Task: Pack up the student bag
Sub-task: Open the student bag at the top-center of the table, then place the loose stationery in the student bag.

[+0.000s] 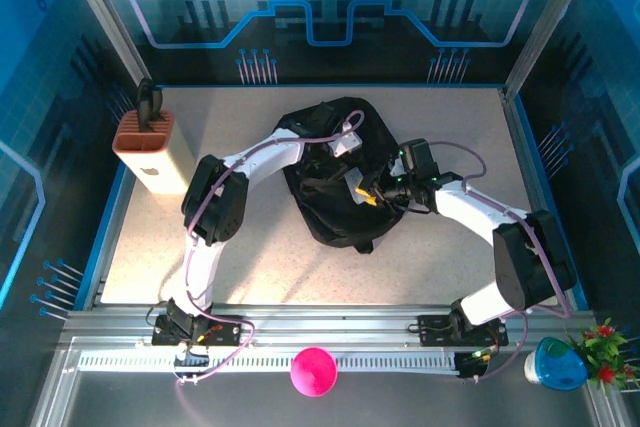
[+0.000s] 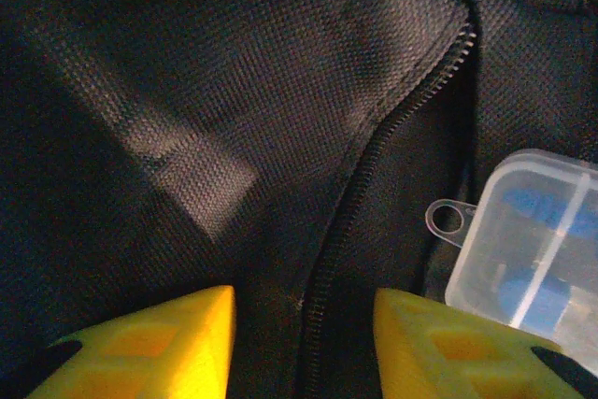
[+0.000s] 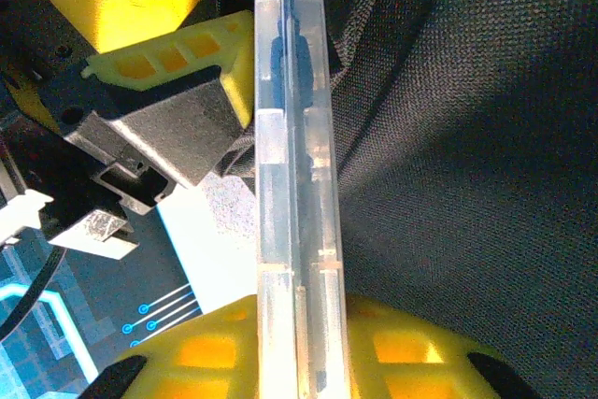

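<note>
While our right gripper (image 3: 299, 354) clamps a clear case (image 3: 290, 137) over the student bag (image 1: 326, 217), our left gripper (image 2: 301, 324) hangs released above its zipper (image 2: 372, 154)

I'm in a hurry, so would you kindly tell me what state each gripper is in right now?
Left gripper: open, empty, over the black fabric backpack's zipper.
Right gripper: shut on the clear flat plastic box.
</note>
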Controlling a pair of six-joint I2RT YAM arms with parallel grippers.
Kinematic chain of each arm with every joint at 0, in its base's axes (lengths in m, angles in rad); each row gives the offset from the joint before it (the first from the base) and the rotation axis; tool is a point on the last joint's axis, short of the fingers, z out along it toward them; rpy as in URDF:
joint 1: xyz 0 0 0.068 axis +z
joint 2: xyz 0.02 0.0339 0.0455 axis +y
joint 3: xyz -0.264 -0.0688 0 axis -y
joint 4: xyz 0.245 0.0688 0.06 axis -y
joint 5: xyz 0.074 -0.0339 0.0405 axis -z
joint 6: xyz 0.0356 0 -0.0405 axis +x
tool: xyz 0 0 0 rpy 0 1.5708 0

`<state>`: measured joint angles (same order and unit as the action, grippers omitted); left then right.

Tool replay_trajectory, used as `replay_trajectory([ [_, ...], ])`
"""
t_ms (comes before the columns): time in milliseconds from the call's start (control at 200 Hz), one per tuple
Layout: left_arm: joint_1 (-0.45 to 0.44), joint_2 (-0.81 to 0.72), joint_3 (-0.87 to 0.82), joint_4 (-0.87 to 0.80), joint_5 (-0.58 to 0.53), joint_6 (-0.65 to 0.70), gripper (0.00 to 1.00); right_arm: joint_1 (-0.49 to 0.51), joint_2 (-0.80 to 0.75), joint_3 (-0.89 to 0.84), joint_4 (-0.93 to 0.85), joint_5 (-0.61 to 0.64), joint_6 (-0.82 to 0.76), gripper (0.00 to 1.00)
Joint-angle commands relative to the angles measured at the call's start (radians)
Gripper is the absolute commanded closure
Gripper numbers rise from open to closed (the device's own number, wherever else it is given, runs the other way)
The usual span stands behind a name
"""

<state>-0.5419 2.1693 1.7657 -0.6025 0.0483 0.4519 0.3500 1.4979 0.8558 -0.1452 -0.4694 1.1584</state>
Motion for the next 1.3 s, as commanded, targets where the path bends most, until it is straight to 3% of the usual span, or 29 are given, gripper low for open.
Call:
replay_trajectory([
  [0, 0.007, 0.043, 0.032, -0.035, -0.039, 0.03, 0.6, -0.014, 0.001, -0.044, -0.165, 0.035, 0.008, 0.84],
  [140, 0.007, 0.069, 0.038, -0.022, -0.085, 0.039, 0.66, -0.017, -0.004, -0.045, -0.175, 0.043, 0.002, 0.84],
  [265, 0.007, 0.076, 0.043, -0.009, -0.125, 0.038, 0.82, -0.019, -0.01, -0.048, -0.184, 0.05, -0.002, 0.85],
  [465, 0.007, 0.003, 0.008, 0.038, -0.086, 0.011, 0.99, -0.02, -0.016, -0.044, -0.172, 0.043, -0.01, 0.85],
  [725, 0.007, -0.128, -0.099, 0.097, 0.005, -0.043, 1.0, -0.014, 0.035, -0.005, -0.019, -0.074, -0.034, 0.83],
  [905, 0.006, -0.207, -0.187, 0.141, 0.036, -0.083, 1.0, -0.016, 0.105, 0.063, 0.071, -0.064, -0.06, 0.82],
  [1106, 0.006, -0.241, -0.237, 0.166, 0.035, -0.106, 1.0, -0.024, 0.242, 0.111, 0.298, -0.032, -0.04, 0.82],
  [1216, 0.007, -0.241, -0.243, 0.169, 0.033, -0.115, 1.0, -0.028, 0.308, 0.158, 0.333, -0.017, -0.06, 0.76],
  [1296, 0.007, -0.241, -0.244, 0.175, 0.021, -0.117, 1.0, -0.032, 0.288, 0.149, 0.338, -0.03, -0.07, 0.65],
])
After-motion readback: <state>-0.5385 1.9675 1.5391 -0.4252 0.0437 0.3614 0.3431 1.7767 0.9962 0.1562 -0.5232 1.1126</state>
